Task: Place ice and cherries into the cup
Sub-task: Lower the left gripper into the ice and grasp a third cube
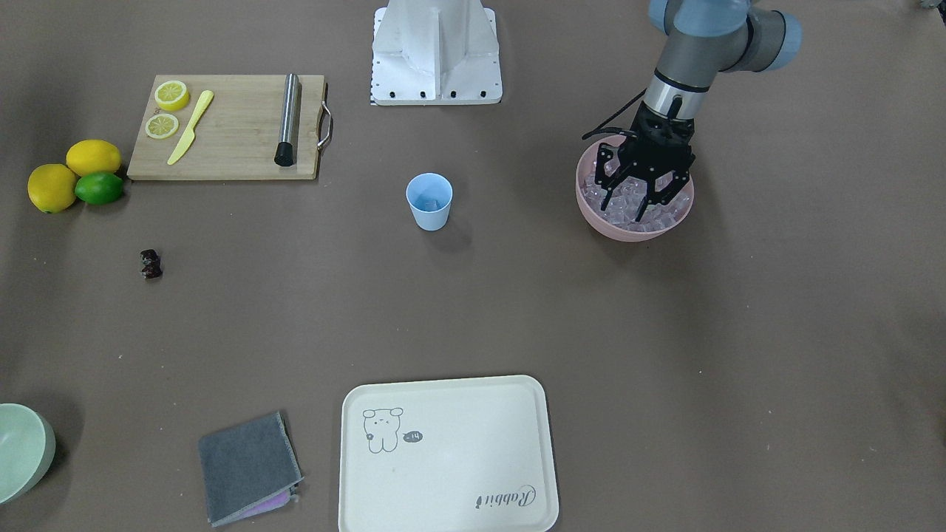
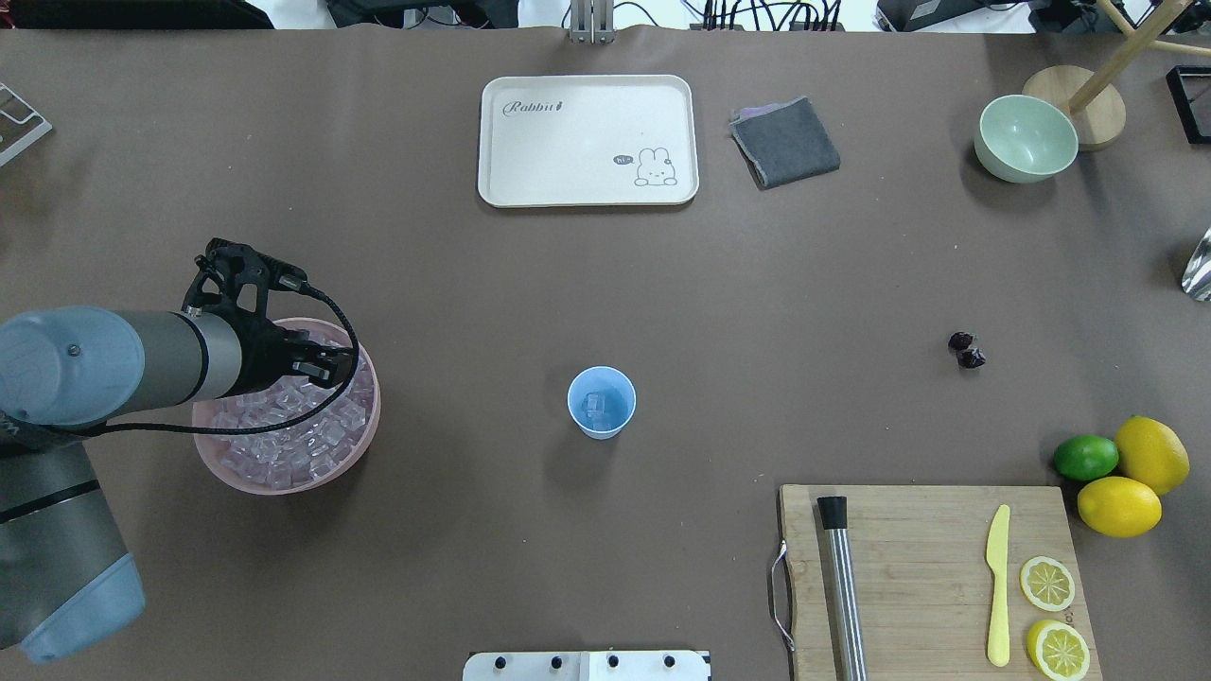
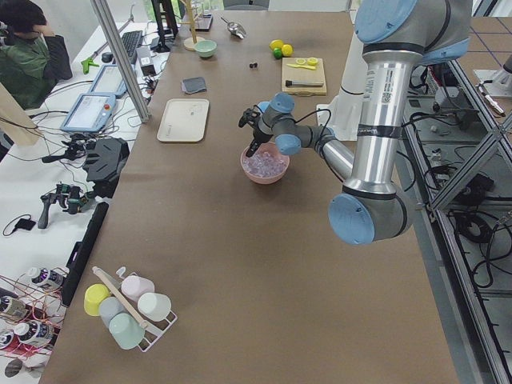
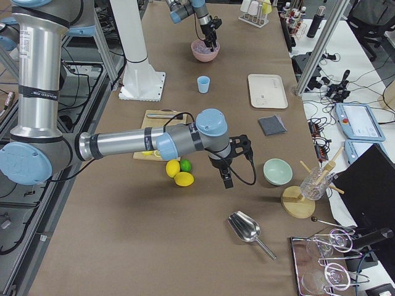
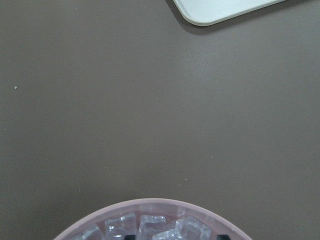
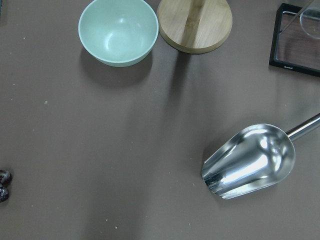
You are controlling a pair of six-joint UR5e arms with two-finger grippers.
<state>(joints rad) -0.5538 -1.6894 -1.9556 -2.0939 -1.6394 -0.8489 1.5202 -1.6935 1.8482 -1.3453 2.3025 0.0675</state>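
Observation:
The light blue cup (image 1: pixel 429 201) stands mid-table with one ice cube in it; it also shows in the overhead view (image 2: pixel 601 402). The ice (image 2: pixel 284 437) fills a wide pink bowl (image 1: pixel 628 233). My left gripper (image 1: pixel 623 212) is open, its fingers just above the cubes in the bowl; I cannot tell whether a cube sits between them. The cherries (image 1: pixel 151 264) lie on the table far from the cup, and show at the left edge of the right wrist view (image 6: pixel 3 185). My right gripper (image 4: pixel 227 180) hovers past the lemons; I cannot tell whether it is open or shut.
A cutting board (image 2: pixel 932 577) holds lemon slices, a yellow knife and a steel muddler. Two lemons and a lime (image 2: pixel 1085 457) lie beside it. A cream tray (image 2: pixel 587 140), grey cloth (image 2: pixel 785 142), pale green bowl (image 2: pixel 1026 138) and metal scoop (image 6: pixel 250 161) sit along the far side.

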